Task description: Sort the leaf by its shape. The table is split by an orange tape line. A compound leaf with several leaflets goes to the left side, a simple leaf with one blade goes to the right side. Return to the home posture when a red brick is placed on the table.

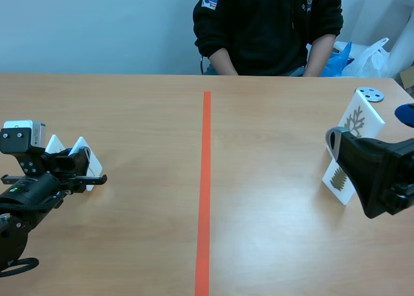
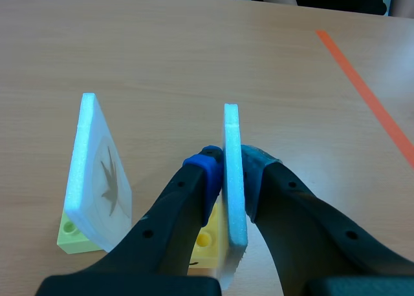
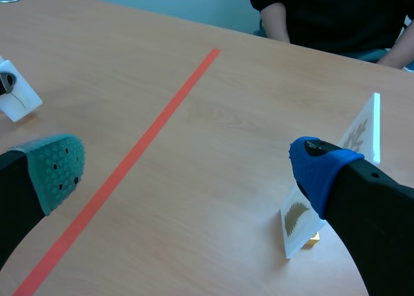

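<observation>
My left gripper (image 2: 231, 174) is shut on a white foam leaf card (image 2: 233, 147), which I see edge-on, so its picture is hidden; it stands on a yellow base (image 2: 204, 239). Beside it to the left stands a second card (image 2: 103, 176) with a dark leaf of several leaflets, on a green base. In the scene view both cards (image 1: 83, 155) are left of the orange tape line (image 1: 206, 179), at the left gripper (image 1: 89, 170). My right gripper (image 3: 191, 170) is open over bare table. Two more leaf cards (image 3: 299, 220) (image 3: 362, 131) stand beside its right finger.
A person (image 1: 268, 24) sits across the table, forearms at its far edge. A grey disc (image 1: 369, 94) lies at the back right, near the upper right card (image 1: 359, 118). Plastic bags (image 1: 362, 58) sit behind the table. The right arm (image 1: 378, 173) hangs by the lower card (image 1: 337, 179).
</observation>
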You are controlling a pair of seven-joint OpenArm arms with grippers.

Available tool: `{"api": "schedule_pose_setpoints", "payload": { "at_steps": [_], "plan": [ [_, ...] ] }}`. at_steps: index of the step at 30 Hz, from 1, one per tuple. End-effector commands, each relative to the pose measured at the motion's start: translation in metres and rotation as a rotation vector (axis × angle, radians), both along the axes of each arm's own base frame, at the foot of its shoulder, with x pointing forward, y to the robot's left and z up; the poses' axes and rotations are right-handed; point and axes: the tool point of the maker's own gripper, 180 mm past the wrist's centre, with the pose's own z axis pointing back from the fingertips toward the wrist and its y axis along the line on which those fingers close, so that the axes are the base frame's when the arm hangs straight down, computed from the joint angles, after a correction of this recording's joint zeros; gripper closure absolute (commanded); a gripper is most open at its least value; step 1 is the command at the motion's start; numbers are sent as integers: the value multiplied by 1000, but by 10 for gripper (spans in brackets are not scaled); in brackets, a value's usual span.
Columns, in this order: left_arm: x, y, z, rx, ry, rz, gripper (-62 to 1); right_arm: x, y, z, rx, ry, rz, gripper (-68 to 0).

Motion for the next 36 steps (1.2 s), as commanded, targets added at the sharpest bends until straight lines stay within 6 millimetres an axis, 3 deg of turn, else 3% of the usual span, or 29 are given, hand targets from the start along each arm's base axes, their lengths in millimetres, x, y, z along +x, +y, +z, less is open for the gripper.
{"api": "schedule_pose_setpoints", "payload": {
  "at_steps": [1, 17, 21, 36],
  "plan": [
    [5, 4, 10, -4, -34, 6, -55, 3, 2, 10, 14, -35, 4, -679],
    [1, 4, 6, -3, -24, 6, -58, 3, 2, 10, 14, -35, 5, -679],
    [1, 6, 6, 2, -23, 14, -110, 3, 2, 10, 15, -35, 5, -679],
    [2, 7, 8, 6, -36, 23, -109, 3, 2, 11, 21, -36, 4, -679]
  ]
}}
